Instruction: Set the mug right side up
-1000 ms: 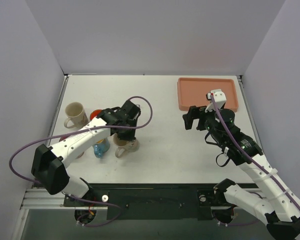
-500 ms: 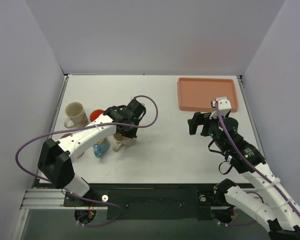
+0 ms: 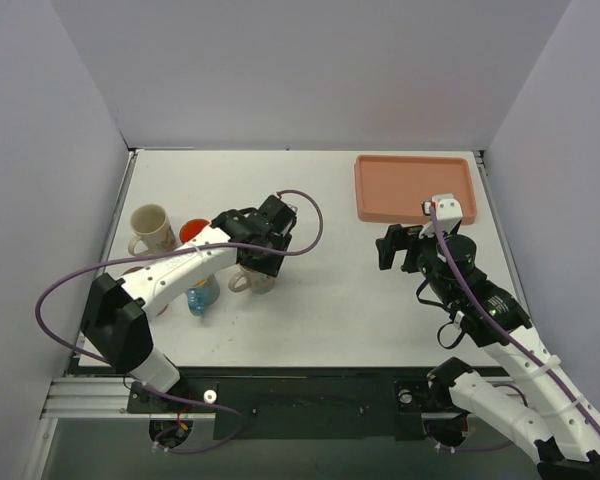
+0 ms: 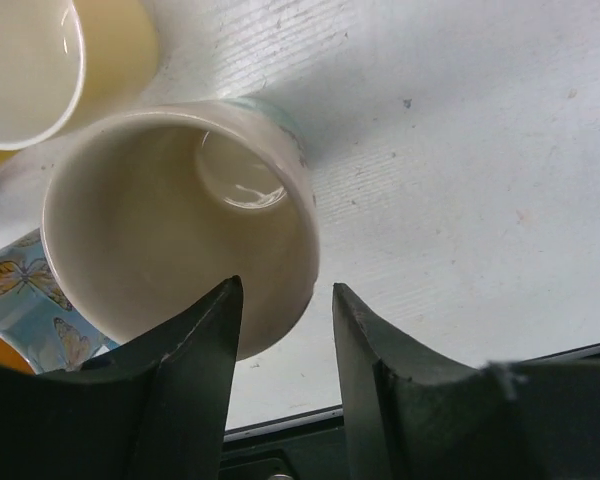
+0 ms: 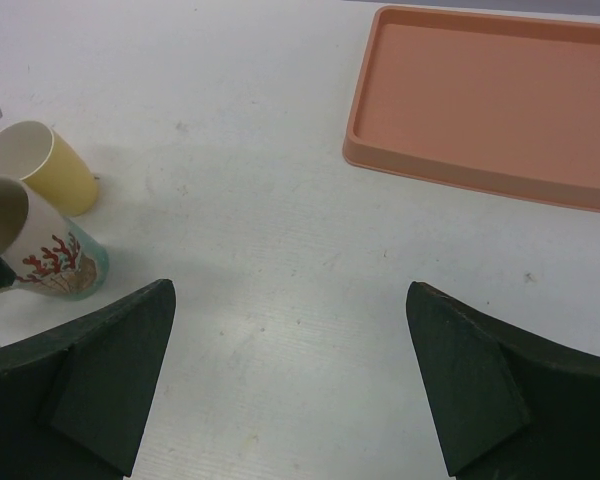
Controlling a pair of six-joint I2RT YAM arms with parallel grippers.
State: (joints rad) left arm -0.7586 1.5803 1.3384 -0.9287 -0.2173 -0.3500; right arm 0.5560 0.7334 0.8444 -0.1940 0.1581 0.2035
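The mug (image 4: pixel 180 230) is cream inside, with a red coral pattern (image 5: pixel 50 262) on its outside. It rests on the table with its mouth turned up toward the left wrist camera. From above, only part of the mug (image 3: pixel 250 283) shows under the left arm. My left gripper (image 4: pixel 286 285) hangs just over its near rim, jaws apart, with the mug's wall showing in the gap. In the top view that left gripper (image 3: pixel 259 263) sits directly above the mug. Over mid-table my right gripper (image 5: pixel 288 290) is wide open and holds nothing; from above the right gripper (image 3: pixel 386 249) is well right of the mug.
A yellow cup (image 4: pixel 50 60) and a blue butterfly cup (image 4: pixel 20 300) crowd the mug's left side. A cream mug (image 3: pixel 150 229) and a red-orange object (image 3: pixel 189 231) stand further left. A salmon tray (image 3: pixel 415 187) lies at the back right.
My left gripper's jaws have parted and let go of the mug, which now sits mouth up a little further from the front edge. The right arm drifted slightly right, then stayed still.
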